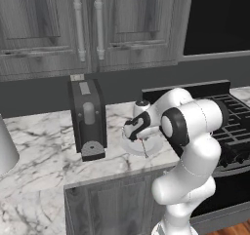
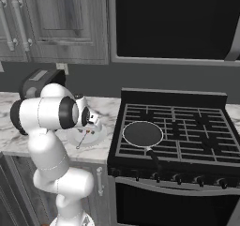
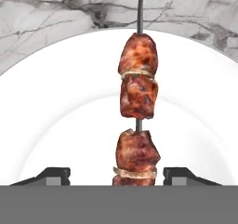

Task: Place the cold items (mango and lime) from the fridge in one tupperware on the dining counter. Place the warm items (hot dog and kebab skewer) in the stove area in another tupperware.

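- Kebab skewer [image 1: 144, 147]: in the left base view it is a thin stick lying on a white plate [image 1: 156, 148]. The plate sits on the marble tabletop [image 1: 39, 131], just left of the stove [image 1: 229, 117].
- The white arm [image 1: 190, 146] bends over the plate in this view. The tool [image 1: 138, 137] hangs right above the plate, and I cannot tell from here how wide it stands.
- A dark coffee machine stands on the tabletop, near the plate on its left side. Grey cabinets [image 1: 88, 24] with long handles hang on the wall above.
- In the right base view the kebab skewer [image 2: 82, 139] lies tilted on the white plate [image 2: 91, 138]. The plate is on the marble tabletop [image 2: 9, 126], just beside the black stove [image 2: 187, 126].
- The tool [image 2: 89, 126] is low over the plate here, mostly hidden by the arm [image 2: 49, 115].
- A round dark pan [image 2: 143, 133] sits on the front left burner of the stove, with its handle pointing toward the front. The coffee machine peeks out behind the arm.
- In the hand view the kebab skewer [image 3: 138, 111] is seen up close. It has brown chunks of meat on a dark stick, and it lies in the middle of the white plate [image 3: 60, 107].
- The tool [image 3: 116, 175] is spread apart. Its two dark fingertips [image 3: 49, 175] stand one on each side of the bottom meat chunk, and they do not touch it.
- The marble tabletop [image 3: 56, 9] shows past the rim of the plate at the top.
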### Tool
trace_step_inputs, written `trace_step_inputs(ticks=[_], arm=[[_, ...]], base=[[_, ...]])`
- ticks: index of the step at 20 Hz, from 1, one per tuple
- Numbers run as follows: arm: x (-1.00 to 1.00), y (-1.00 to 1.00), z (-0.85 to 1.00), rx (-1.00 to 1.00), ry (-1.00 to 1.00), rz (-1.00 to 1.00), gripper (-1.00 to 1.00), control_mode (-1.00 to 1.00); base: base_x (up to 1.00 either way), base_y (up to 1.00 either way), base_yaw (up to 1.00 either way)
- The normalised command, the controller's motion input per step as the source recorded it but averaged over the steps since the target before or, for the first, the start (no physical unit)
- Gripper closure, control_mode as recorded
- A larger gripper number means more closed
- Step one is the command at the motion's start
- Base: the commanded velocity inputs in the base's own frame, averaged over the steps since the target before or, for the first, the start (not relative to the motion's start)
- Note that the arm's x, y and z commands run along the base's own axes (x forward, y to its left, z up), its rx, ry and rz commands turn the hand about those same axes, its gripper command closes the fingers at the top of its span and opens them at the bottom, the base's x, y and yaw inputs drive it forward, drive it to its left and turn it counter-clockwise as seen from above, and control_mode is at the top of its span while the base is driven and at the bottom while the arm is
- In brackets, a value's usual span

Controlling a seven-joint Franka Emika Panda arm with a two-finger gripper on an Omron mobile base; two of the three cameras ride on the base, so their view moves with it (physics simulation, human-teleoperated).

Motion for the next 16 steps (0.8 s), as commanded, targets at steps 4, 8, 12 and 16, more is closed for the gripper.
trace_step_inputs(ticks=[4, 8, 12, 16], arm=[[0.0, 0.0, -0.12, 0.0, 0.0, 0.0, 1.0, -1.0], [0.0, 0.0, -0.01, 0.0, 0.0, 0.0, 1.0, -1.0], [-0.01, -0.01, 0.07, 0.0, 0.0, -0.02, 1.0, -1.0], [-0.31, -0.08, 0.46, 0.0, 0.01, -0.04, 1.0, -1.0]], base=[[0.0, 0.0, 0.0], [0.0, 0.0, 0.0], [0.0, 0.0, 0.0], [0.0, 0.0, 0.0]])
